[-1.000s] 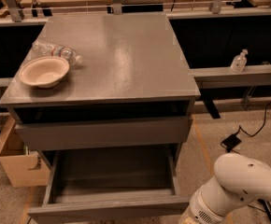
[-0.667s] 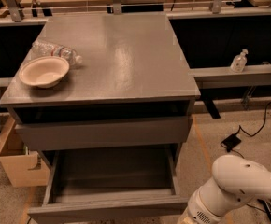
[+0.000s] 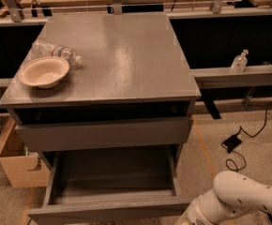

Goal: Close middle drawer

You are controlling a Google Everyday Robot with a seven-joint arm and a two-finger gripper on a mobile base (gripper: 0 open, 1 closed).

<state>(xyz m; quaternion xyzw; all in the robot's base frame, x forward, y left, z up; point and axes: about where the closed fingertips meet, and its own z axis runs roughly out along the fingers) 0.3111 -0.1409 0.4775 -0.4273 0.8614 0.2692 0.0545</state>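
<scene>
The middle drawer (image 3: 117,179) is pulled far out of the grey cabinet and shows a bare grey inside. Its flat front (image 3: 108,212) lies near the bottom edge of the camera view. Above it is the taller top drawer front (image 3: 103,133), standing slightly proud under the cabinet top (image 3: 122,55). The lowest front is hidden beneath the open drawer. Only a white arm link (image 3: 244,198) shows at the bottom right, just right of the open drawer's front corner. My gripper is out of view below the frame.
A beige paper bowl (image 3: 44,71) and a clear plastic bottle (image 3: 56,52) lie on the cabinet top at the left. A cardboard box (image 3: 18,168) stands on the floor at the left. A black cable and plug (image 3: 233,144) lie on the floor at the right. A sanitizer bottle (image 3: 239,61) is on the right ledge.
The white arm link has sunk slightly lower in the frame. The drawer stays open by the same amount.
</scene>
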